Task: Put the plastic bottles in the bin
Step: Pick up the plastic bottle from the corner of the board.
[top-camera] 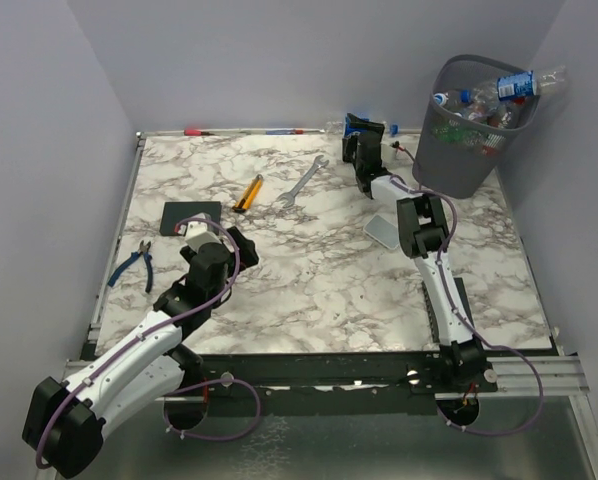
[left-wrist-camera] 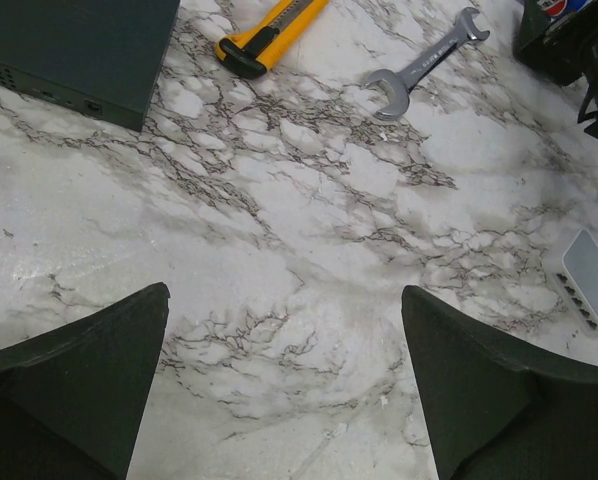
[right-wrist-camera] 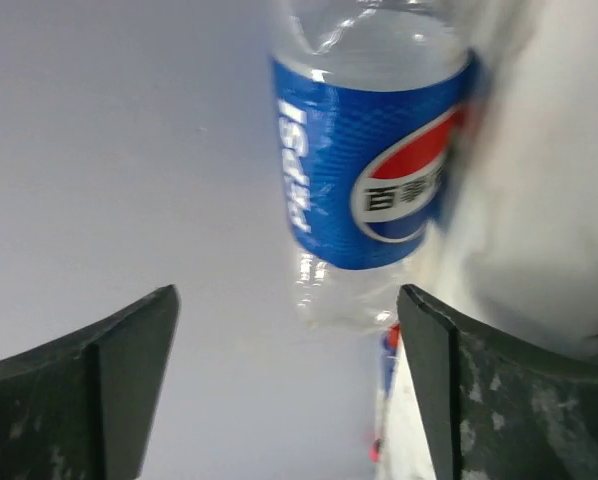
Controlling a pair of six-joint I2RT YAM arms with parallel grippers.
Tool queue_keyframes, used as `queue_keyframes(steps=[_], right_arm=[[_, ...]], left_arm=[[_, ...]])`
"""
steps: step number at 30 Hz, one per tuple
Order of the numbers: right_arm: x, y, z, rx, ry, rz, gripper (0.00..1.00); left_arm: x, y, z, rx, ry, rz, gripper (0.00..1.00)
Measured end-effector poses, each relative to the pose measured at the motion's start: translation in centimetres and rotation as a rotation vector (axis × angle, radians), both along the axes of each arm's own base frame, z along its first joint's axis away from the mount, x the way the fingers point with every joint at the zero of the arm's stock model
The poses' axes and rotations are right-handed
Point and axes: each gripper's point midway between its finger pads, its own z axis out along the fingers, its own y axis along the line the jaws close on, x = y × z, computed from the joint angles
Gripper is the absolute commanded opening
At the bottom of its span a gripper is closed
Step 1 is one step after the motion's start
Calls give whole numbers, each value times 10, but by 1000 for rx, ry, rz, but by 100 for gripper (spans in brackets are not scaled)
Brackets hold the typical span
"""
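Blue-label bottle (right-wrist-camera: 369,150) just left of the bin (top-camera: 459,160), ahead of the wide-open right claw (right-wrist-camera: 286,295).
Might roll away if bumped sideways; might knock the top bottle (top-camera: 524,83) off the full bin later.

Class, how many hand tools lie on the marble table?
3: wrench mid-table, yellow-handled tool to its left, blue-handled pliers at the left edge. The thin items along the far edge are unclear.

Far right of table, clear bottle (right-wrist-camera: 374,150): blue label bears red-white-blue Pepsi globe with dark Chinese characters 百事 on its white band, white "PEPSI" lettering running sideways along label's left.
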Motion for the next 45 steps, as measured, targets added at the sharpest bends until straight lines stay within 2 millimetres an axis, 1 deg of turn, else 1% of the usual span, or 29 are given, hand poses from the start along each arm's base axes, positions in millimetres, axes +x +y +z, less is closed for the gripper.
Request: queue_keyframes(steps=[1,2,3,6,10,14,16,17,22,27,31,32,34,36,38,41,45], right_arm=[[1,0,15,17,-15,-3,100],[1,-1,22,20,-15,-3,100],[2,-1,25,26,-10,-5,100],[7,-1,16,26,39,-15,100],[20,-1,15,42,52,-38,100],[23,-2,14,49,47,-45,100],[24,-2,15,54,32,-45,97],[25,-2,15,58,20,-45,95],[31,-9,17,79,-48,-38,76],[33,-17,13,92,-66,-27,59],[32,-18,7,94,-68,-18,49],[32,-18,5,95,-69,-16,44],[30,-18,2,95,-75,-10,29],[28,-17,-2,71,-73,0,22],[25,-16,-4,54,-71,13,19],[18,-16,-4,42,-73,20,17],[0,-17,-4,40,-73,40,13]], left_arm=[[0,0,0,-2,-1,1,99],[0,0,1,-5,-2,1,99],[1,-1,1,-6,-4,1,99],[1,-1,0,-5,-2,1,99],[1,-1,-3,2,9,1,99],[1,-1,-6,9,18,1,99],[2,-1,-9,14,25,1,99],[2,-2,-11,18,33,1,99],[2,-2,-16,28,48,2,99],[2,-2,-19,34,57,1,99],[2,-2,-22,40,64,1,99],[2,-2,-22,40,64,1,99],[2,-2,-22,39,64,2,99],[2,-2,-22,39,64,2,99],[2,-2,-21,38,63,2,99],[2,-2,-19,34,56,2,99],[2,-2,-12,17,34,2,99]])
